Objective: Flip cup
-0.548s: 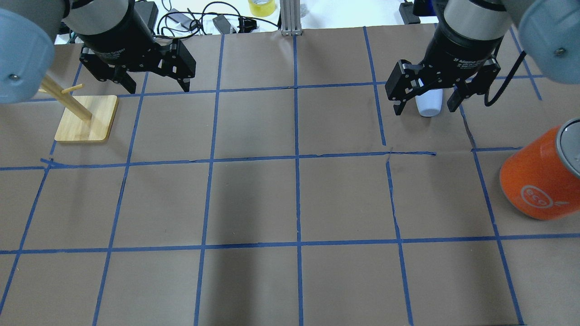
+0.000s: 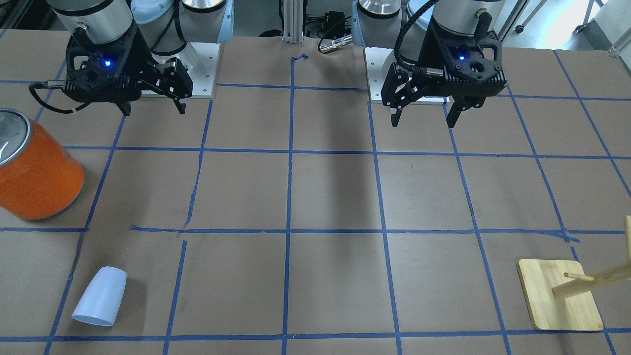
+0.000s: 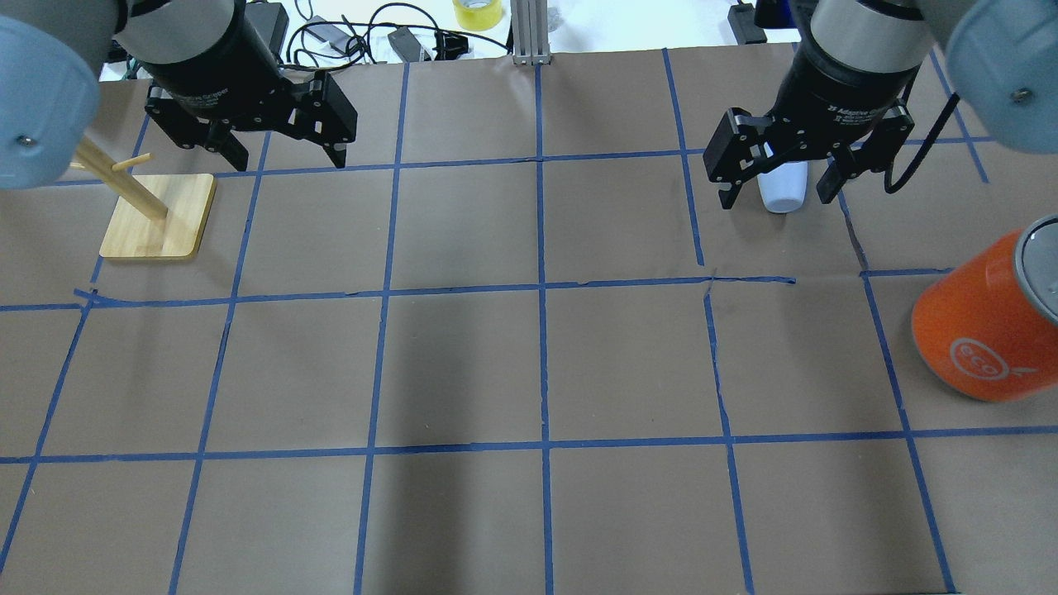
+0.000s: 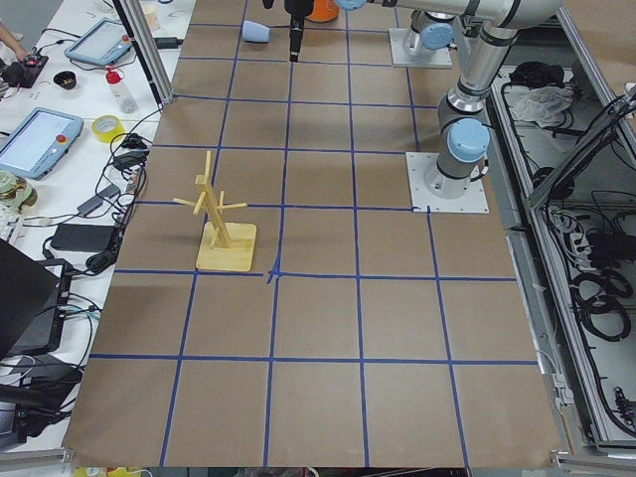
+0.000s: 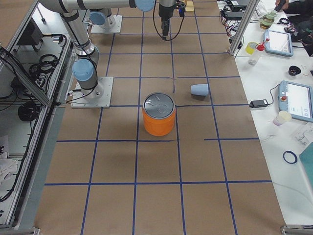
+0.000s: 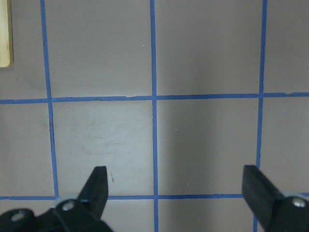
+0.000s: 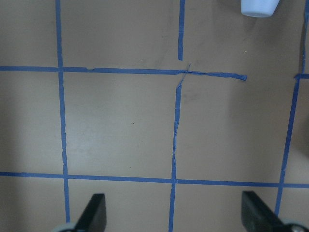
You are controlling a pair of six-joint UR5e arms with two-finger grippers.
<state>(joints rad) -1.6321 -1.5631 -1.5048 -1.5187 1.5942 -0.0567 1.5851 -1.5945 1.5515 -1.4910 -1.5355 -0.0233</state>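
Pale blue-white plastic cup [image 2: 100, 296], tapered, smooth, plain, handleless

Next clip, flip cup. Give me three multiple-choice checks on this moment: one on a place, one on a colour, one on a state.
1. Where is the cup? A) on the wooden stand B) on the table, right arm's side C) in the left gripper
2. What colour is the can's body? A) green B) orange C) black
3. How is the right gripper? A) open, empty B) shut on the cup C) shut on the can
Answers: B, it rests on bare table, far from the wooden stand and left gripper; B, orange under a silver top; A, its fingers stand wide apart with nothing between.
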